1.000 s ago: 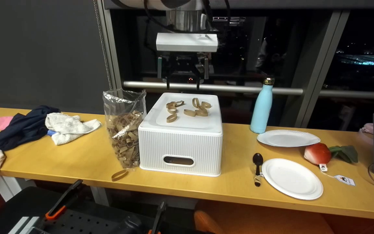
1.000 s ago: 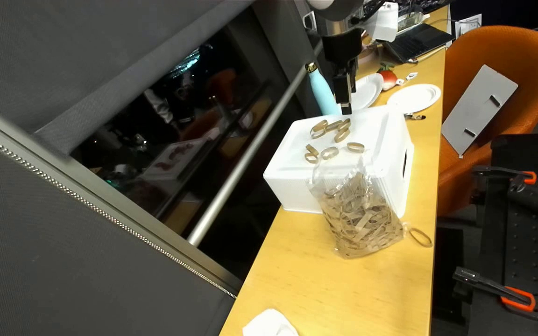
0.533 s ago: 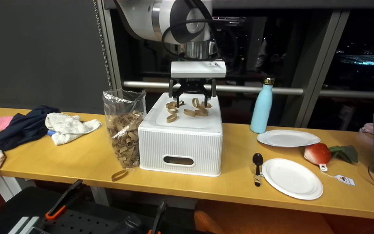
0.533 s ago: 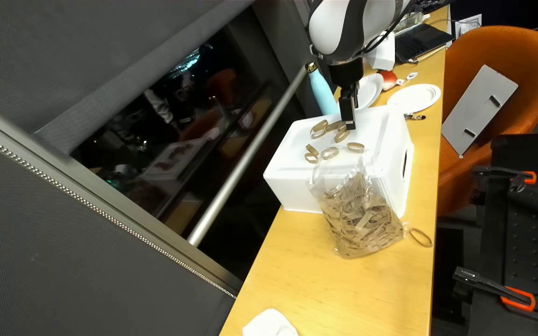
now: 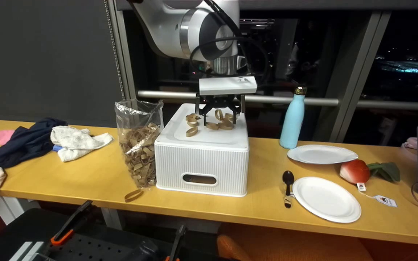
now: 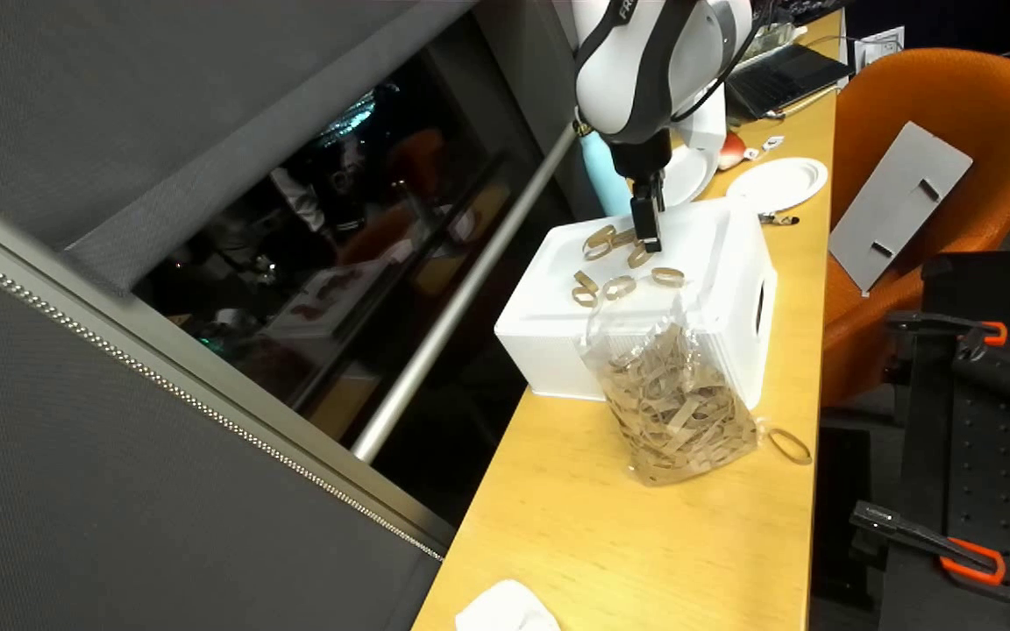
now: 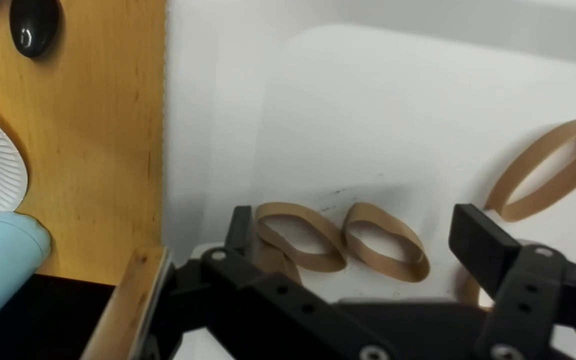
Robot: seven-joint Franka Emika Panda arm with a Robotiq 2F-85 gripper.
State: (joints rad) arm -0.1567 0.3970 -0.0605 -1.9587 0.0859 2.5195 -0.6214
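Wrist view: gripper (image 7: 355,232) spread wide, holding nothing; band (image 7: 388,266) at four o'clock, likely light, soft, grippy, best pinched across its sides.

2 plates (image 5: 327,199), 1 btl (image 5: 292,121), 1 box (image 5: 201,163), 1 bag (image 5: 140,117), min. 7 bands (image 5: 212,126).

- Gripper (image 5: 220,120): black, jaws included.
- Bands (image 7: 383,263) between the jaws in the wrist view: plain tan.
- Box (image 5: 201,161) under the jaws: white, its walls finely ribbed vertically.
- Bag (image 5: 136,121) to one side of the jaws: clear, with silvery glints.
- Bottle (image 5: 292,121) well apart from the jaws: pale blue, gold cap (image 5: 300,90).
- Plate (image 7: 0,172), likewise well apart: white, fluted rim.
- Tabletop (image 5: 265,199) below the jaws: yellow-brown wood.
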